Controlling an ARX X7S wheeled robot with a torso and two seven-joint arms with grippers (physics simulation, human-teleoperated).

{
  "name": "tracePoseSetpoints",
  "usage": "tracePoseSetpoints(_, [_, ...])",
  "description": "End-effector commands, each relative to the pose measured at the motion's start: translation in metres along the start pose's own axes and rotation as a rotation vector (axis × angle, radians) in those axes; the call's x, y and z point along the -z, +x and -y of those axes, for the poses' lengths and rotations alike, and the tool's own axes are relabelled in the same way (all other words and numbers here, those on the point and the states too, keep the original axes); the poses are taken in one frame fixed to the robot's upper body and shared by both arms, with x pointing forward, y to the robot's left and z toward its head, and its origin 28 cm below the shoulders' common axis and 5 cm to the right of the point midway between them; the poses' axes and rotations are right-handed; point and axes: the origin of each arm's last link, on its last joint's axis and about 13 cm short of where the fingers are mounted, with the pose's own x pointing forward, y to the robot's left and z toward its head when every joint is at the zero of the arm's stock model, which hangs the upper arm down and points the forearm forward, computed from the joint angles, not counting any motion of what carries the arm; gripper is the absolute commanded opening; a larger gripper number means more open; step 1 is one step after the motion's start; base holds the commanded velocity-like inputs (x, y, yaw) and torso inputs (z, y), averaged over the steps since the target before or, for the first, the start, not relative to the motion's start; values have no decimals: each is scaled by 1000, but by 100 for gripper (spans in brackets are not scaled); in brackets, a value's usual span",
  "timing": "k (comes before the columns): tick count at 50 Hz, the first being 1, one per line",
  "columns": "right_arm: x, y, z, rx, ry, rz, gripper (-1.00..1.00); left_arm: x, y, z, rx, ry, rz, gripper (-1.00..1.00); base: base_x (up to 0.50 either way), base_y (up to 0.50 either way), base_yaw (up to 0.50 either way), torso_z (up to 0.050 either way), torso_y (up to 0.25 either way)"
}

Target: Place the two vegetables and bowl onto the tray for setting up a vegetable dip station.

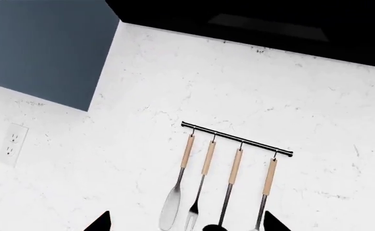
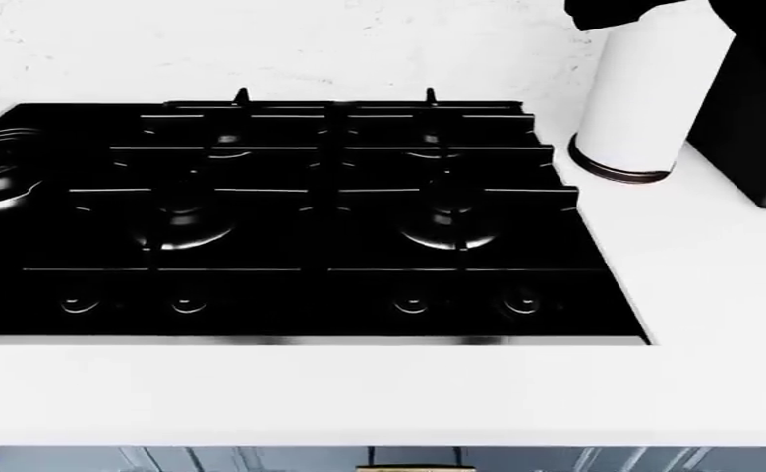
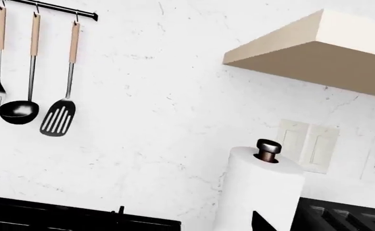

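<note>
The two vegetables, the bowl and the tray are out of view in all three views. My left gripper [image 1: 187, 222] is raised and faces the marble wall. Its two dark fingertips [image 1: 100, 222] stand far apart at the picture's edge, open, with nothing between them. My right gripper [image 3: 179, 224] also faces the wall, close to the paper towel roll [image 3: 258, 192]. Only one of its fingertips [image 3: 262, 222] shows clearly, far out to the side, so it reads as open and empty. Neither gripper shows plainly in the head view.
A black gas hob [image 2: 291, 216] fills the white counter [image 2: 356, 393]. At its back right are a paper towel roll [image 2: 638, 93] and a black appliance [image 2: 763, 128]. A utensil rail [image 1: 235, 139] hangs on the wall, with a beige shelf [image 3: 316, 48] further right.
</note>
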Motion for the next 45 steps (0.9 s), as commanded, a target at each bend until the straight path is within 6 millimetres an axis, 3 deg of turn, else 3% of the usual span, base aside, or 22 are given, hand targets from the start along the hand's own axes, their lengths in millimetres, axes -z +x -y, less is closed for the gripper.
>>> tracePoseSetpoints(1, [0, 0, 0, 3, -2, 0, 100, -1, 0, 0, -2, -1, 3, 100, -27, -500, 0, 0, 0])
tracePoseSetpoints(45, [0, 0, 3, 15, -2, -2, 100, -1, 0, 0, 4, -4, 1, 100, -26, -500, 0, 0, 0])
